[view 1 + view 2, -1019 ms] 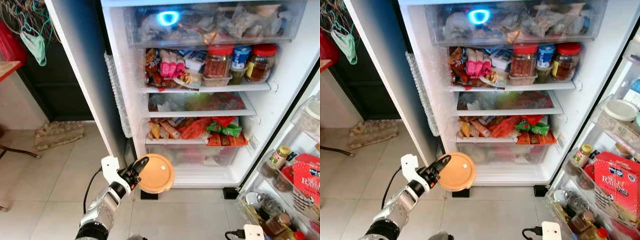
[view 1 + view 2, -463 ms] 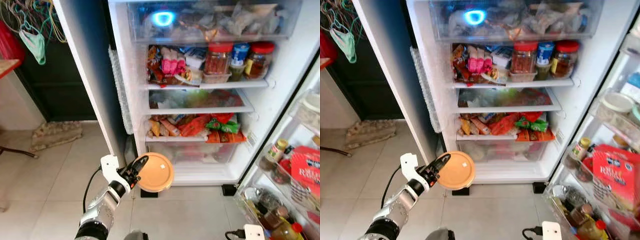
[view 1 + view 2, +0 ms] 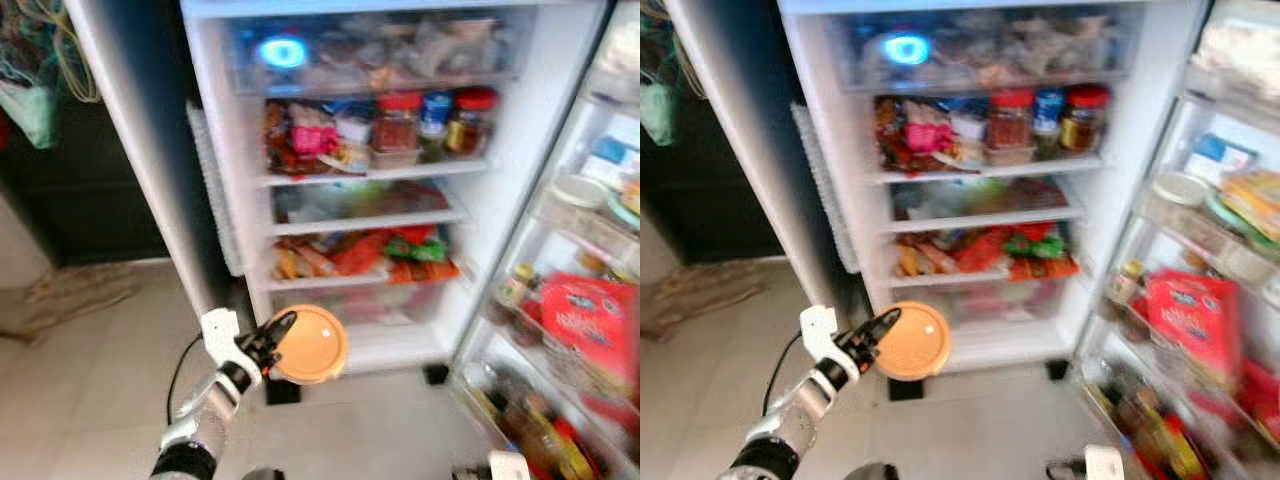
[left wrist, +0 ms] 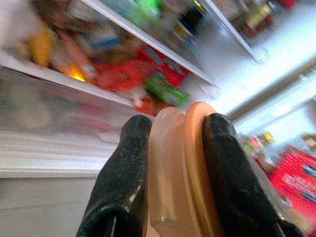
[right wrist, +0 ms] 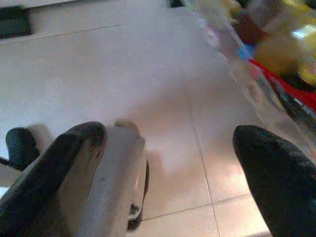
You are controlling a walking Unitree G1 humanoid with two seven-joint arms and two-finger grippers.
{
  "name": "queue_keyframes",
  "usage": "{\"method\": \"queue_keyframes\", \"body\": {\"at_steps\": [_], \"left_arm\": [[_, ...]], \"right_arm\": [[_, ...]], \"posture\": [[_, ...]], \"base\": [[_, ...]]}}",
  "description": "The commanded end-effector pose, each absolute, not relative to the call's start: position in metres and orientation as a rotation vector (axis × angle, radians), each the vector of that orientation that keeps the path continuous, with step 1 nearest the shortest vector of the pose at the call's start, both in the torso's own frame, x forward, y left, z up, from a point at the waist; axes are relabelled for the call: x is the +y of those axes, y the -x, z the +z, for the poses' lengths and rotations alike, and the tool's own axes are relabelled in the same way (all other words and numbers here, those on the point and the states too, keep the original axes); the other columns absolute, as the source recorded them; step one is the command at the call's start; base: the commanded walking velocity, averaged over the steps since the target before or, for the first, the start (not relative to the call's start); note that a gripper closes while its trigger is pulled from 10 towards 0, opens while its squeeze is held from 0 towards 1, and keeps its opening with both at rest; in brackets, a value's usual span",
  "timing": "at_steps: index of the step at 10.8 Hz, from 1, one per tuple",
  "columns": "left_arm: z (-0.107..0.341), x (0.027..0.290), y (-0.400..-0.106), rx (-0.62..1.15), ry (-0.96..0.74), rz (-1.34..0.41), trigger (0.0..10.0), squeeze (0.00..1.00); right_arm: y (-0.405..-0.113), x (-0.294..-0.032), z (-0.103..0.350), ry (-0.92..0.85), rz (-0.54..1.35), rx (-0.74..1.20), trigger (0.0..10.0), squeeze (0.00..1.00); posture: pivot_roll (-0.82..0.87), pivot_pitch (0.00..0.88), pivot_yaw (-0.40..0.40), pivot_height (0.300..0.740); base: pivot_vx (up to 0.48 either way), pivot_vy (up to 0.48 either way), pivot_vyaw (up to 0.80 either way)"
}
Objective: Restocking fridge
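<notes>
My left gripper (image 3: 272, 345) clenches a round orange-lidded container (image 3: 313, 345) by its rim, holding it upright on edge in front of the open fridge (image 3: 240, 250), level with the clear bottom drawer (image 3: 345, 300) and just outside it. My left wrist view adds what the head views cannot: the two black fingers (image 4: 123, 187) press on opposite faces of the container (image 4: 180, 173), whose lid and body appear as two stacked orange edges, with red and green packets (image 4: 148, 79) on a fridge shelf beyond. My right wrist view shows my right gripper (image 5: 173, 168) hanging released, fingers well apart, over pale floor tiles (image 5: 98, 74), with blurred door-rack bottles (image 5: 276, 49) to one side. Inside the fridge, three red-lidded and blue-lidded jars (image 3: 430, 122) stand on the upper shelf, above crowded snack shelves. The fridge door (image 3: 1200, 290) stands open to the right, its racks full, a red box (image 3: 1188, 312) among them. Dark cabinetry (image 3: 70, 200) lies left of the fridge. The head views are blurred.
</notes>
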State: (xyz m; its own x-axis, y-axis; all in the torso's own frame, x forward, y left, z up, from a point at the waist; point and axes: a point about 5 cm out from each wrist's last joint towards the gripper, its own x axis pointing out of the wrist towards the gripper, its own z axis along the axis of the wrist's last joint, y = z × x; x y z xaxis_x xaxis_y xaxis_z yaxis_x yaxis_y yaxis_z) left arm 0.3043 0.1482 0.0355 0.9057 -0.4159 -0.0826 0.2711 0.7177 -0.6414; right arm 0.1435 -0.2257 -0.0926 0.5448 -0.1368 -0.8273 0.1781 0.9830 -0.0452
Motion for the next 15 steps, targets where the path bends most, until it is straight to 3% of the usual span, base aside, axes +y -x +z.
{"method": "queue_keyframes", "body": {"at_steps": [1,7,12,15], "left_arm": [[0.0374,0.1520,-0.3054,0.223,0.660,-0.383,10.0,0.00],[0.0377,0.1507,-0.3044,0.219,0.662,-0.390,10.0,0.00],[0.0366,0.1474,-0.3024,0.233,0.669,-0.431,10.0,0.00],[0.0380,0.1452,-0.3031,0.232,0.672,-0.448,10.0,0.00]], "right_arm": [[-0.1522,-0.2232,-0.0897,-0.054,-0.184,0.948,10.0,0.00],[-0.1515,-0.2236,-0.0899,-0.062,-0.190,0.951,10.0,0.00],[-0.1500,-0.2227,-0.0907,-0.060,-0.177,0.957,10.0,0.00],[-0.1498,-0.2229,-0.0906,-0.044,-0.174,0.954,10.0,0.00]], "posture": [[-0.02,0.000,0.027,0.656],[-0.02,0.000,0.023,0.656],[-0.02,0.000,0.026,0.656],[-0.02,0.000,0.028,0.656]], "base": [[0.281,0.000,0.00],[0.286,0.000,0.00],[0.286,0.000,-0.71],[0.282,0.000,0.00]]}}
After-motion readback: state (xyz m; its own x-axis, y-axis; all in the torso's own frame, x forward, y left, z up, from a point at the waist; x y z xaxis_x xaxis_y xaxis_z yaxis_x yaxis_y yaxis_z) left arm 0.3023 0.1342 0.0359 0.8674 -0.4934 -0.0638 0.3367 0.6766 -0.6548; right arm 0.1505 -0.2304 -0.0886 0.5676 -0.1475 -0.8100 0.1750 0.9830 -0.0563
